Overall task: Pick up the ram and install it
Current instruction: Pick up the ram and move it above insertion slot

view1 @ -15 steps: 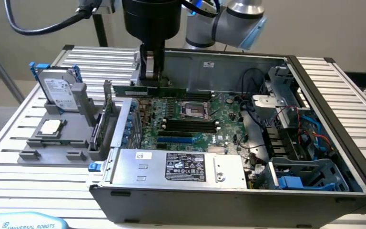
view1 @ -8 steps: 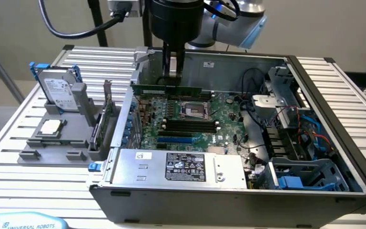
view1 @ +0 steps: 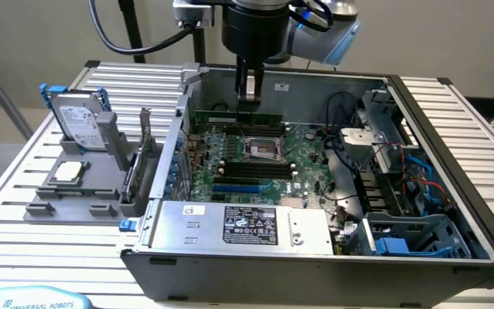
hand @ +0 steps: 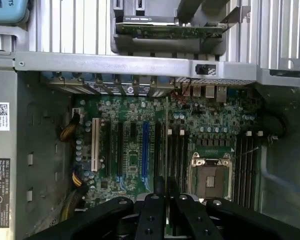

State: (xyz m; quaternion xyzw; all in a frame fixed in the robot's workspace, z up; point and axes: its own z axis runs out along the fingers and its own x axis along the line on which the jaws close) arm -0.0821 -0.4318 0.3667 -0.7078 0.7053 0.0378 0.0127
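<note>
Pincer state: closed on the ram, fingers close together with the green stick clamped between them near its middle.

Location of the ram: held level and on edge inside the open computer case. It is over the far part of the motherboard, beyond the processor socket and close to the case's far wall. Its lower edge is clear of the board and its slots.

Obscured or unclear items:
- In the exterior view the fingertips are partly masked where they meet the ram, and the chips on it cannot be made out.
- In the wrist view the ram is seen edge-on, as a thin line running out from the pincer across the board beside the memory slots. Neither face of it is visible.
- The arm is cut off at the top of the exterior view, so its upper links cannot be assessed.
- The power supply covers the near part of the board.

Arm pose: the wrist points straight down into the case. A blue-capped joint projects to the exterior view's right, and a black cable loops off to the exterior view's left.

Outside the case, to the exterior view's left, a grey fixture stands on the slatted table. It carries a hard drive, a square silver processor chip and an upright expansion card.
</note>
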